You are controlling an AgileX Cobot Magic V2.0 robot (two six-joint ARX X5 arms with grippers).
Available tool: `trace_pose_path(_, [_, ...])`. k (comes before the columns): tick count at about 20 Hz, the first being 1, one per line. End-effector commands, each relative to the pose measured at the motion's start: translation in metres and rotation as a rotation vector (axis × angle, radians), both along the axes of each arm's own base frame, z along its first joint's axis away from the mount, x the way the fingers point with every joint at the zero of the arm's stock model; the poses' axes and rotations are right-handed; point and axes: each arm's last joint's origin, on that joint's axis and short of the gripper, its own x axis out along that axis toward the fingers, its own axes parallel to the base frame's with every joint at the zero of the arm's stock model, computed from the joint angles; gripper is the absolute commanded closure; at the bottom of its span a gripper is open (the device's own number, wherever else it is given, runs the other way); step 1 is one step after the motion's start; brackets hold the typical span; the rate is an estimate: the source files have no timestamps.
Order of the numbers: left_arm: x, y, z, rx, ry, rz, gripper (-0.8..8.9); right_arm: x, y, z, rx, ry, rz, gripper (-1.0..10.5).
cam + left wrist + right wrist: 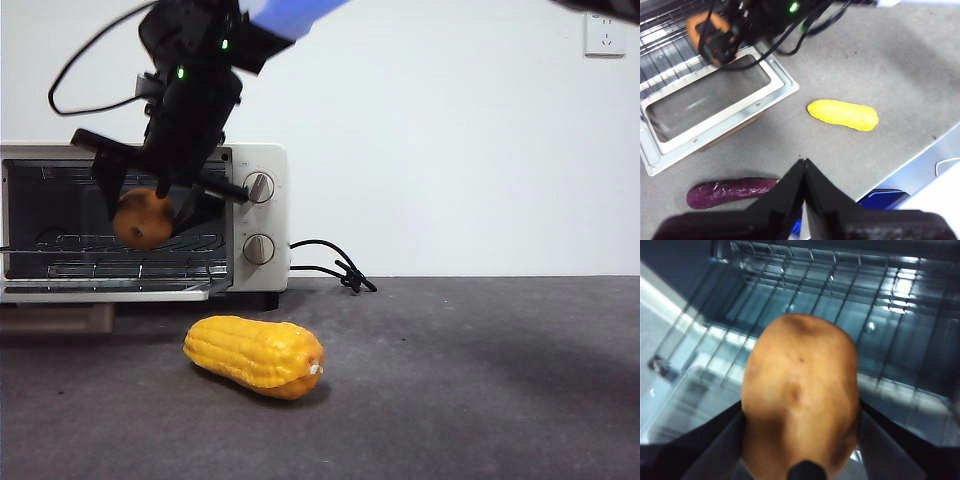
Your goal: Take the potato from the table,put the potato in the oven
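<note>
Right end effector clamped from both sides on the potato, a smooth orange-brown oval with faint dimples and darker patches, held in the air at the oven mouth above the lowered glass door and before the wire rack. Left end effector pressed shut on nothing, hanging over the worktop near a yellow corn cob and a purple eggplant.

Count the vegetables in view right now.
3: potato held by the right gripper at the open oven, corn and eggplant on the table.
</note>
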Motion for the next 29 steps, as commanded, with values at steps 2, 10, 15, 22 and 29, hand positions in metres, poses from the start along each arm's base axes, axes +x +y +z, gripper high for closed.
trace_pose_path(2, [0.002, -0.002, -0.002, 0.017, 0.001, -0.028, 8.18, 0.003, 0.003, -0.006, 0.022, -0.023, -0.035, 9.6])
trace_pose_path(10, [0.004, -0.005, -0.003, 0.022, 0.008, -0.042, 8.18, 0.011, -0.001, -0.018, -0.003, -0.031, -0.089, 9.4])
trace_pose_path(15, [0.004, -0.004, -0.003, 0.039, 0.002, -0.024, 8.18, 0.011, 0.000, -0.019, 0.008, -0.019, -0.106, 8.4])
trace_pose_path(22, [0.004, -0.003, -0.004, 0.060, 0.005, -0.005, 8.18, 0.012, 0.000, -0.017, 0.026, -0.027, -0.109, 3.8])
trace_pose_path(29, [0.000, -0.001, -0.003, 0.059, 0.005, -0.004, 8.18, 0.005, 0.000, -0.013, 0.024, 0.028, -0.119, 3.8])
